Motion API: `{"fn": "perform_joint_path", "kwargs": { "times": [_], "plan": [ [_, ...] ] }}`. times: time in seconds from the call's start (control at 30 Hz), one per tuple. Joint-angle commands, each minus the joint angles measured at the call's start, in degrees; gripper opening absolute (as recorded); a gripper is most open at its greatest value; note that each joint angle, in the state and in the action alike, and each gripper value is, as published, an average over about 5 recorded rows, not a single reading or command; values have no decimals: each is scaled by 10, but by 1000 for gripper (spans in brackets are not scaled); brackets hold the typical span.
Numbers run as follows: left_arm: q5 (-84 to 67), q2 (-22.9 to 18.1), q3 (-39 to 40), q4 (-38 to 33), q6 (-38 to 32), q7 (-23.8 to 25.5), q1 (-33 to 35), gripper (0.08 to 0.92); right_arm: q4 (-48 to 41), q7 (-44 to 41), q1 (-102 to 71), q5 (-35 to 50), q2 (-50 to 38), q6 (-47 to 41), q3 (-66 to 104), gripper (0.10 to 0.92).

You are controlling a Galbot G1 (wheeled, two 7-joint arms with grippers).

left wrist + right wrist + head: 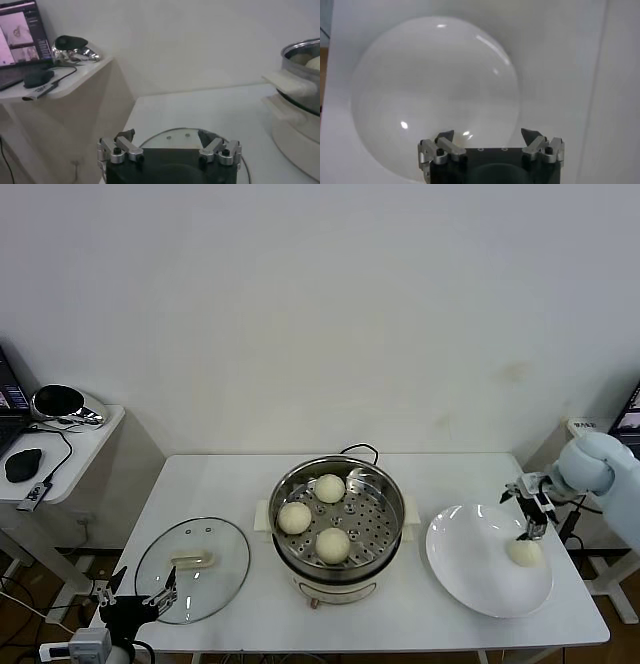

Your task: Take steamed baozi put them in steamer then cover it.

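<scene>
The steamer (376,520) stands mid-table with three baozi inside (329,488) (294,517) (333,544). A fourth baozi (523,553) lies on the white plate (465,556) at the right. My right gripper (532,530) hangs just above that baozi's far side, open; in the right wrist view (488,136) only the plate (435,90) shows and the baozi is hidden. The glass cover (192,569) lies flat on the table to the left. My left gripper (137,593) is open and empty at the cover's near-left edge, with the cover (186,135) before it in the left wrist view.
A side table (85,446) at the far left holds a laptop, a mouse (22,464) and a shiny metal object (62,402). The steamer's black cord (358,451) runs behind it. The steamer's wall and handle (290,82) show in the left wrist view.
</scene>
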Motion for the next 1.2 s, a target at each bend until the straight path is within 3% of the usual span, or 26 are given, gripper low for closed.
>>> {"fn": "perform_joint_path", "kwargs": {
  "times": [0.03, 0.67, 1.2],
  "plan": [
    [6, 5, 0, 7, -2, -1, 7, 823, -51, -21, -66, -39, 13, 41, 55, 823],
    [7, 6, -2, 13, -3, 0, 8, 823, -98, -5, -72, -107, 50, 68, 65, 823],
    [9, 9, -3, 29, -2, 2, -5, 823, -122, 16, -65, -105, 68, 65, 54, 823]
  ]
}}
